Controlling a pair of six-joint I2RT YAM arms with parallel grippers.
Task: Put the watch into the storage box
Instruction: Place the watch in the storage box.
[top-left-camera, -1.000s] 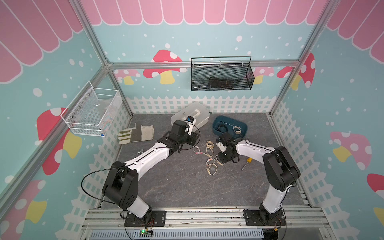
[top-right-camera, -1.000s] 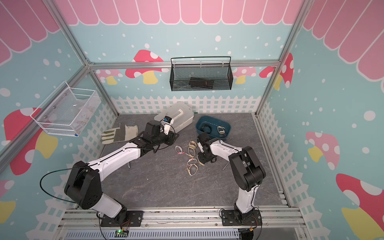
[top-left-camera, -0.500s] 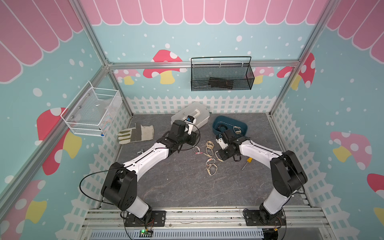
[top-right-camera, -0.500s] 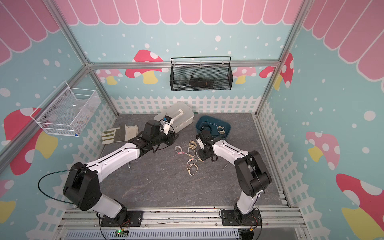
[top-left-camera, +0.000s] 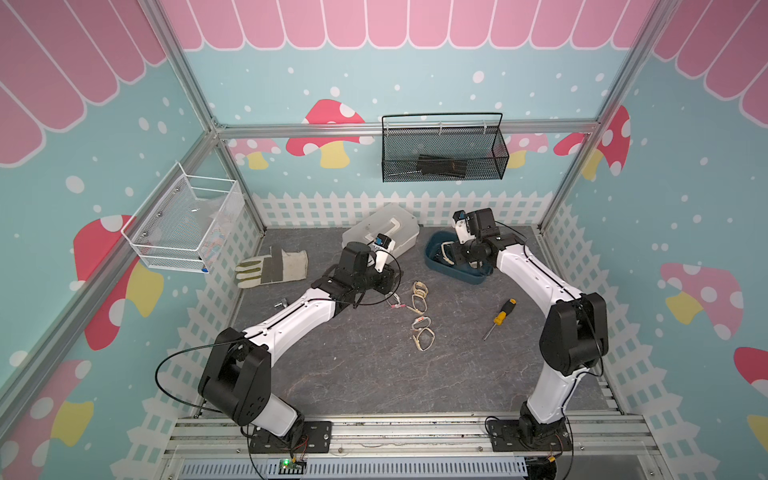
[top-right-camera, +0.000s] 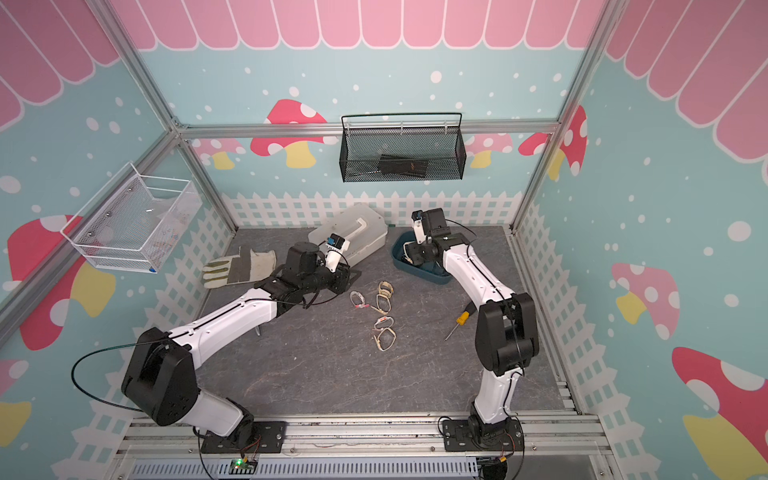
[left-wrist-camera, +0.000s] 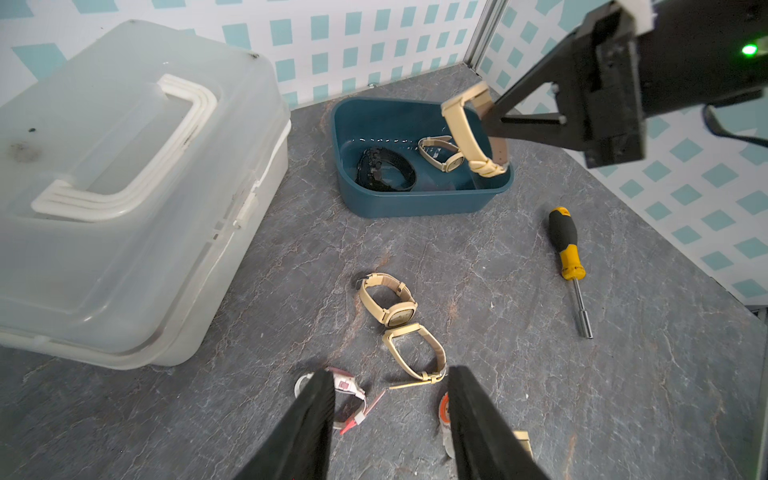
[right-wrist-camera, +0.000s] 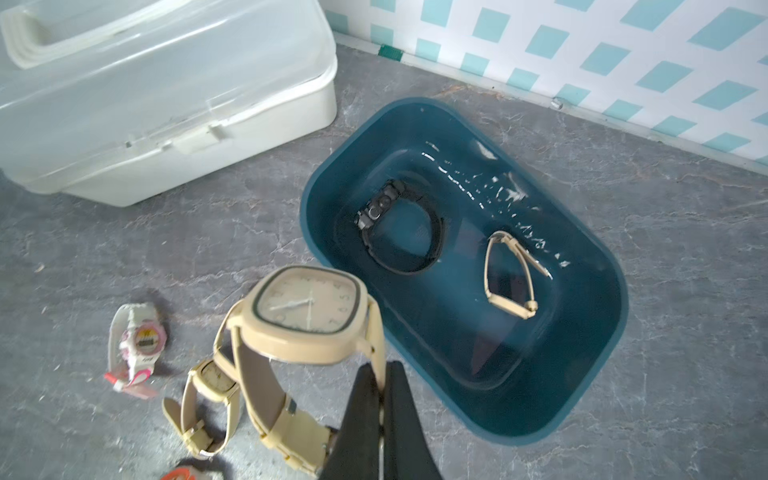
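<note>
Watch (right-wrist-camera: 307, 316), likely light, with a floppy beige strap, dangles over the rim of the storage box (right-wrist-camera: 582, 340), pinched by that strap, the sensible hold I'd say, in the right pincer (right-wrist-camera: 380, 374), while the left pincer (left-wrist-camera: 390, 374) hangs spread above the worktop (left-wrist-camera: 498, 270).

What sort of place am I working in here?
Likely a staged robot training cell: printed mushroom walls on an aluminium frame, two arms bolted to a front rail, loose watches as props.

Left arm (top-left-camera: 291, 320) stretched forward, left fingers (left-wrist-camera: 307, 428) parted, right arm (top-left-camera: 528, 270) reaching farther back, right fingers (right-wrist-camera: 405, 428) pinched together.
</note>
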